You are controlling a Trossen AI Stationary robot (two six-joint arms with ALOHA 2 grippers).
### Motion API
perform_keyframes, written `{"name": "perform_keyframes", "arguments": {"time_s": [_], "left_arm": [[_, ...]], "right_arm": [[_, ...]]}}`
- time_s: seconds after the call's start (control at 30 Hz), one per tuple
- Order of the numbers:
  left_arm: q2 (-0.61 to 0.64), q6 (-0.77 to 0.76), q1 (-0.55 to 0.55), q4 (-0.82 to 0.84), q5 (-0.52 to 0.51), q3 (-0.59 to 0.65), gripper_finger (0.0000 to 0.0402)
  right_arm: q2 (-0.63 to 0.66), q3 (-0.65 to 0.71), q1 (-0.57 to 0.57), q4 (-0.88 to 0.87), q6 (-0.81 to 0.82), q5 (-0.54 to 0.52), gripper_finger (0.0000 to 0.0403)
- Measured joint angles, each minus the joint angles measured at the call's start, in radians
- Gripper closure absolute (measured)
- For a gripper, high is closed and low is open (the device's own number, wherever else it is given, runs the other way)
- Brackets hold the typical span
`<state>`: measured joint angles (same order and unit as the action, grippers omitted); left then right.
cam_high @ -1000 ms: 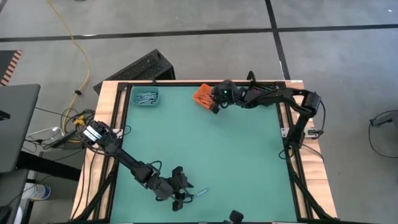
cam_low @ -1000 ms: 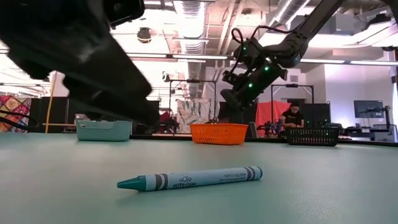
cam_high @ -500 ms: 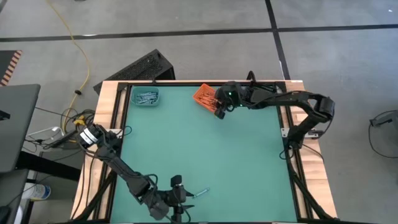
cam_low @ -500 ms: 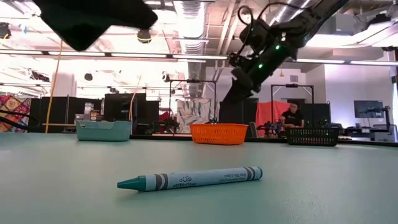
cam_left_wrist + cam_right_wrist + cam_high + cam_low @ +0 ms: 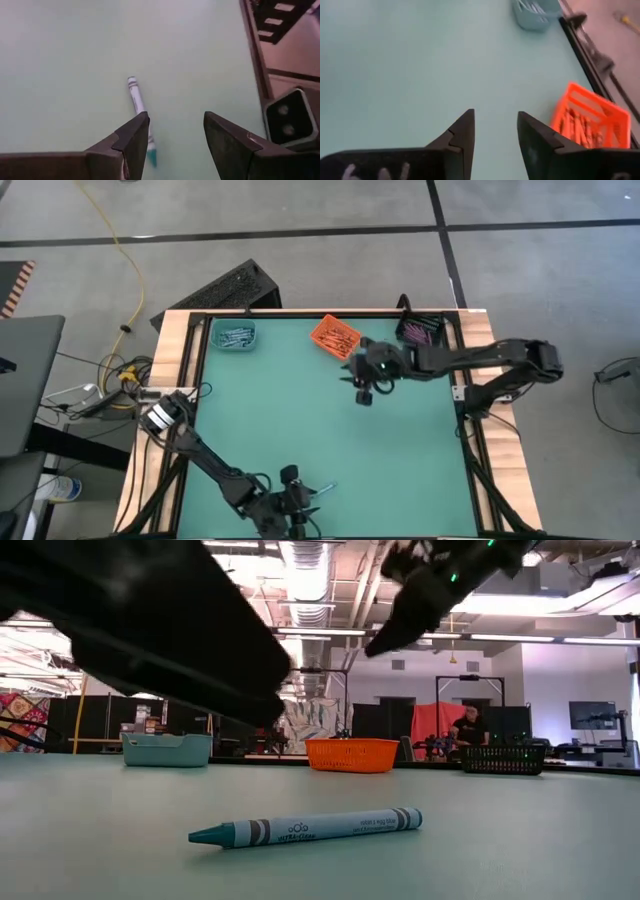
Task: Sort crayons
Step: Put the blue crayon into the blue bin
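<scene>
Far-left corner of the green surface (image 5: pixel 330 430): teal bin (image 5: pixel 234 335) w/ blue-grey crayons inside.

Near edge: left tool (image 5: pixel 291 507) hovers low, fingers spread, nothing between them. One teal crayon (image 5: pixel 305 826) lies flat on the surface just beside it. In left wrist view the crayon sits under and past one fingertip (image 5: pixel 136 131), apart from the other.

Mid far edge: orange bin (image 5: pixel 334 336), tilted to the surface edge, holds orange-red crayons.

Right of that: right tool (image 5: pixel 366 385) raised over bare surface near the orange bin, fingers spread, empty.

Far-right corner: black bin (image 5: pixel 419 332) w/ purple-pink crayons.

Low view: a person (image 5: pixel 467 727) in the room beyond the surface.
</scene>
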<state>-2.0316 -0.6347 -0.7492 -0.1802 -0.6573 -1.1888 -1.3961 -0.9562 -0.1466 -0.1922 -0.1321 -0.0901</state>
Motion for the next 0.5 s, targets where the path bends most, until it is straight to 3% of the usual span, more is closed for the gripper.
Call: {"name": "perform_keyframes", "arguments": {"time_s": [0.27, 0.5], "left_arm": [[-0.114, -0.024, 0.047, 0.26, -0.011, -0.181, 0.0223], [-0.13, -0.085, 0.083, 0.363, 0.009, -0.209, 0.0223]], "right_arm": [[0.06, 0.0, 0.206, -0.017, 0.001, -0.128, 0.0271], [0.058, 0.0, 0.363, -0.017, 0.002, -0.251, 0.0271]]}}
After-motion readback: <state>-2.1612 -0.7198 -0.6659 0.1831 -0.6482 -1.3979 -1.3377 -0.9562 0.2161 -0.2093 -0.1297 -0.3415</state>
